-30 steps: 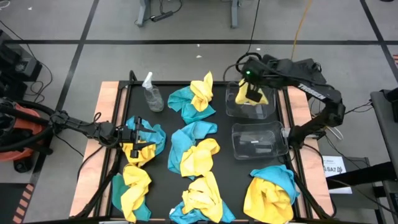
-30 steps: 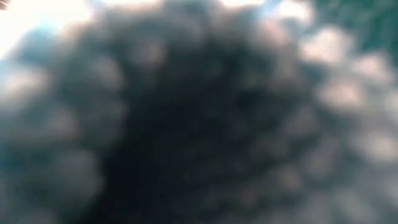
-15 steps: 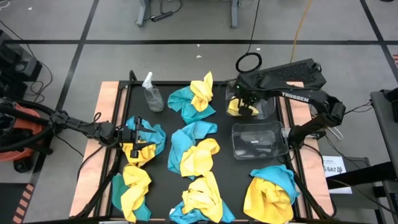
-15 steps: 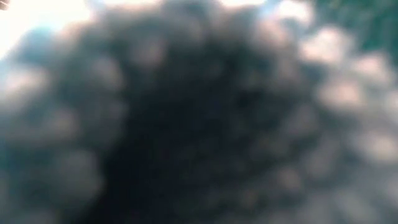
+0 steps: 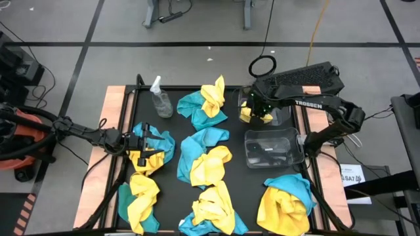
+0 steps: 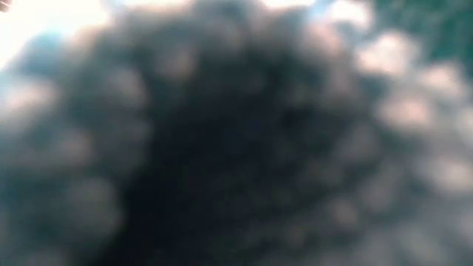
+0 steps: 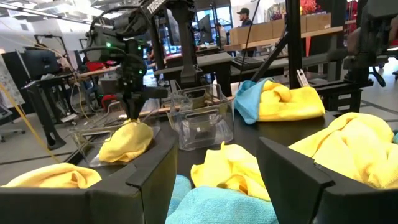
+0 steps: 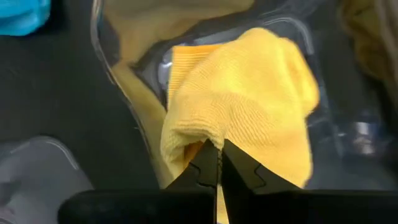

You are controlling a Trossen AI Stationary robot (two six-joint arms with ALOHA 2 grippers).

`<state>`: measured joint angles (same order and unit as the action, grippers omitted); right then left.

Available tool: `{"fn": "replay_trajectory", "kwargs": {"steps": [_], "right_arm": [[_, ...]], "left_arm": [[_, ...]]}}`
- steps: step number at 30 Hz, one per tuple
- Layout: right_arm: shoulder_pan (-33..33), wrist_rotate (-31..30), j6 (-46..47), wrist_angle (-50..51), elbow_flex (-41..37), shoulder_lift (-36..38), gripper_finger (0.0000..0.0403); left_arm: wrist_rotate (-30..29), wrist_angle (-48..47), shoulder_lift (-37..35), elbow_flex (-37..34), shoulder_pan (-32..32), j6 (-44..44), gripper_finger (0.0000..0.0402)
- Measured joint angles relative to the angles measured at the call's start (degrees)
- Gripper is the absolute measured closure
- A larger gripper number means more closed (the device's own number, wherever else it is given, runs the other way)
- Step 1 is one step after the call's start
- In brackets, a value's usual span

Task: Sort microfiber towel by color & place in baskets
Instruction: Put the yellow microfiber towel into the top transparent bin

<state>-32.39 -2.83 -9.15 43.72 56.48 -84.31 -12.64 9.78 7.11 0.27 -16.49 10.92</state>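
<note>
My right gripper is down in the far clear basket, at the table's far right, shut on a bright yellow towel. The second basket stands just nearer, with no cloth in it. My left gripper is open at the table's left, over a teal and yellow pile. I cannot tell whether it touches that pile. The low view is blocked by something dark and blurred. My right gripper pinches a raised fold of the yellow towel between its two fingertips, coming from above and pointing down. The towel bunches below the fingers, and its lower part rests inside the far basket.
A clear spray bottle stands at the far left. Mixed teal and yellow piles lie at the far middle, the centre, the near middle, the near right and the near left. People and desks show beyond the table.
My right gripper has gone down into the far basket and a little toward the table's left, staying shut on the yellow towel. The towel, held higher a second ago, now sits low in the basket's left part.
</note>
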Motion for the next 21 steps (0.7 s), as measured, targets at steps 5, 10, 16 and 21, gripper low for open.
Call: {"fn": "replay_trajectory", "kwargs": {"steps": [5,10,16,21], "right_arm": [[-0.3,0.2,0.9,-2.3,-3.2,0.0,0.0398],[-0.3,-0.1,1.1,-2.5,-4.0,0.0,0.0363],[-0.3,-2.5,-0.1,0.9,-0.5,0.0,0.0289],[-0.1,-3.0,-0.3,5.7,5.5,0.1,0.0228]], "left_arm": [[0.0,0.0,0.0,0.0,0.0,0.0,0.0178],[0.0,0.0,0.0,0.0,0.0,0.0,0.0178],[0.0,0.0,0.0,0.0,0.0,0.0,0.0178],[0.0,0.0,0.0,0.0,0.0,0.0,0.0178]]}}
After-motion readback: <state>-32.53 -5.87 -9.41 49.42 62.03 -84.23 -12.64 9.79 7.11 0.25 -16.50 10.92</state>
